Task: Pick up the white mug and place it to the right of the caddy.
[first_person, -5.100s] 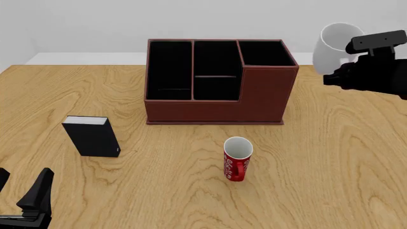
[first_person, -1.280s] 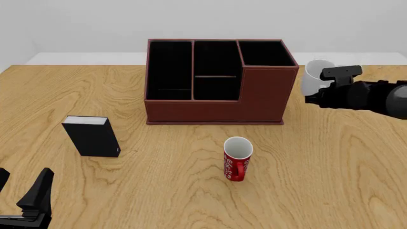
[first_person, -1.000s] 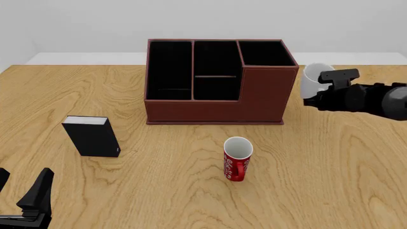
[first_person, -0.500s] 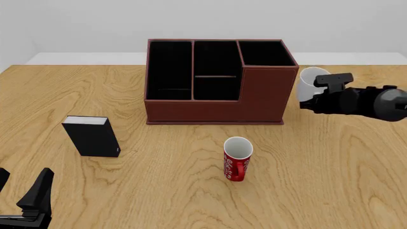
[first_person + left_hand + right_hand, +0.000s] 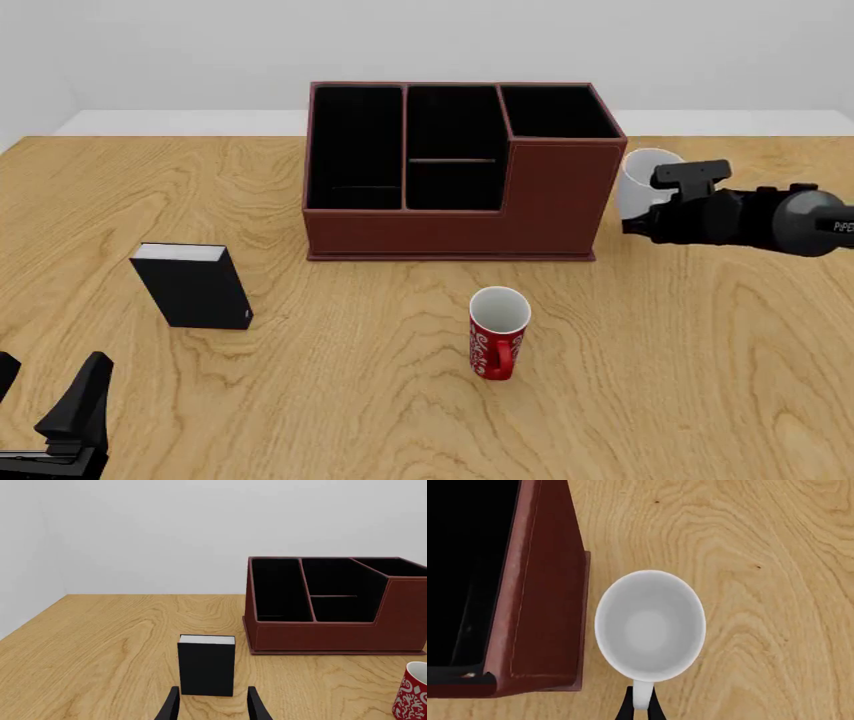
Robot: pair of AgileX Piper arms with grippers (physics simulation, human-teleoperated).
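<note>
The white mug (image 5: 642, 181) is upright just right of the caddy (image 5: 461, 172), close to its right wall, and low near the table. My right gripper (image 5: 659, 205) is shut on the mug's handle. In the right wrist view I look straight down into the mug (image 5: 650, 626), with the fingertips (image 5: 626, 707) pinching the handle and the caddy's wall (image 5: 544, 595) beside it. My left gripper (image 5: 60, 420) rests at the near left corner; in the left wrist view its fingers (image 5: 171, 707) stand apart and empty.
A red mug (image 5: 499, 333) with white lettering stands in front of the caddy. A small black box (image 5: 195, 287) stands at the left, just ahead of my left gripper (image 5: 212, 710). Bare wood lies right of the white mug.
My right gripper has carried the white mug down and leftward, from high at the far right to close beside the caddy's right wall. The left arm has not moved.
</note>
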